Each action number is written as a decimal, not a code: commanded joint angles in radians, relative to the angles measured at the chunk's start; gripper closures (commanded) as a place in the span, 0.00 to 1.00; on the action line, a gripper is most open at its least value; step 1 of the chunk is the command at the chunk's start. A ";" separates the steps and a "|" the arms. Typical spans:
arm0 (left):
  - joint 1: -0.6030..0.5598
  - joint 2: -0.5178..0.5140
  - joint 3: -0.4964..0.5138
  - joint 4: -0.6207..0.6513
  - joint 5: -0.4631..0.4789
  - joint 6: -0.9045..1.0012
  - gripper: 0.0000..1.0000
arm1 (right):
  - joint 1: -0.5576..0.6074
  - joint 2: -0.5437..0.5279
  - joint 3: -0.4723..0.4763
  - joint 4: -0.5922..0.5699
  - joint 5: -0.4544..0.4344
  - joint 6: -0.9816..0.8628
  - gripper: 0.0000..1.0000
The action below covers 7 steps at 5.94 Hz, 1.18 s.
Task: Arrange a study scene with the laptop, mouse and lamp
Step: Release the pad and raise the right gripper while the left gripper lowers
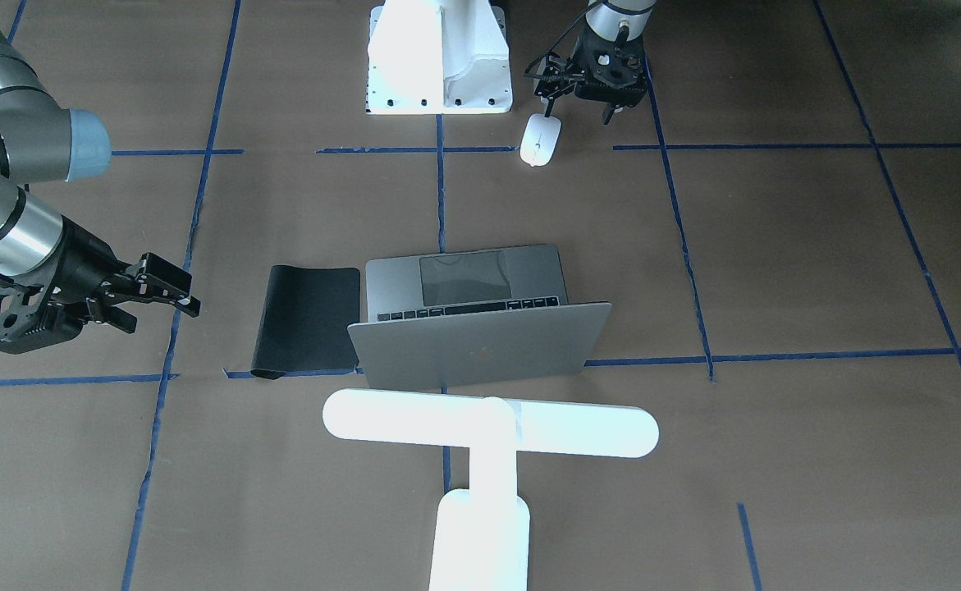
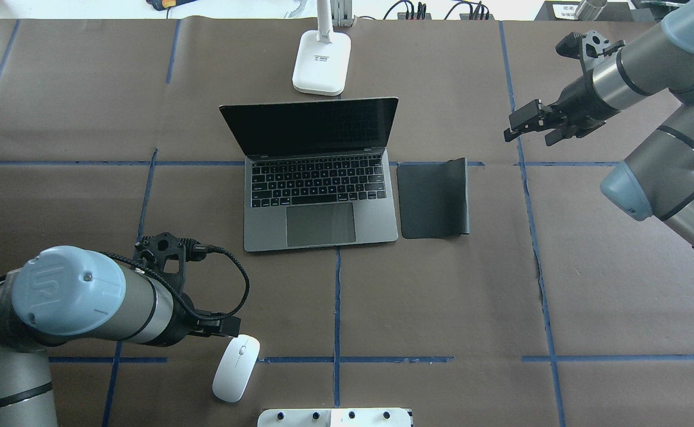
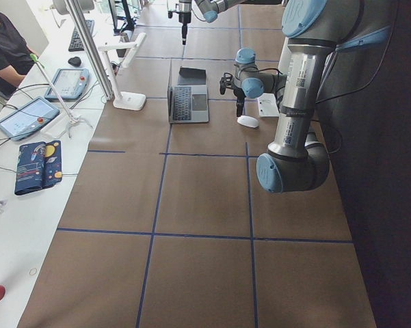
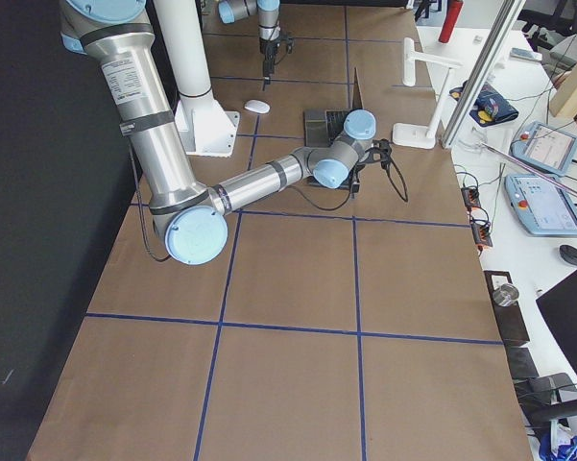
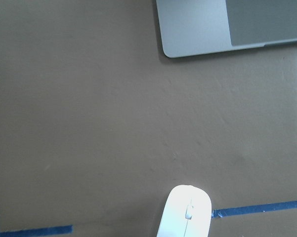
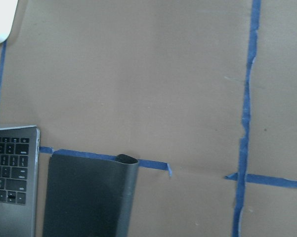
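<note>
The silver-grey laptop [image 2: 320,196] stands open at the table's middle, also seen in the front view [image 1: 480,328]. The white mouse [image 2: 236,367] lies on the table near the robot's base, also in the front view [image 1: 540,139] and at the bottom of the left wrist view [image 5: 185,213]. My left gripper [image 1: 578,112] is open and empty, just above and beside the mouse. The white T-shaped lamp [image 1: 488,423] stands behind the laptop; its base shows overhead [image 2: 322,62]. My right gripper [image 2: 530,131] hovers open and empty to the right of the mat.
A black mat [image 2: 434,198] lies right of the laptop, one edge curled up. The robot's white pedestal [image 1: 439,57] stands close to the mouse. Blue tape lines cross the brown table. Tablets and cables lie along the far edge.
</note>
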 commanded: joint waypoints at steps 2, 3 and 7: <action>0.082 0.010 0.056 -0.055 0.043 -0.004 0.00 | 0.144 -0.021 0.184 -0.528 -0.024 -0.445 0.00; 0.137 -0.001 0.078 -0.053 0.068 -0.055 0.00 | 0.194 -0.021 0.213 -0.653 -0.024 -0.528 0.00; 0.174 -0.071 0.173 -0.056 0.083 -0.071 0.00 | 0.205 -0.030 0.224 -0.694 -0.025 -0.548 0.00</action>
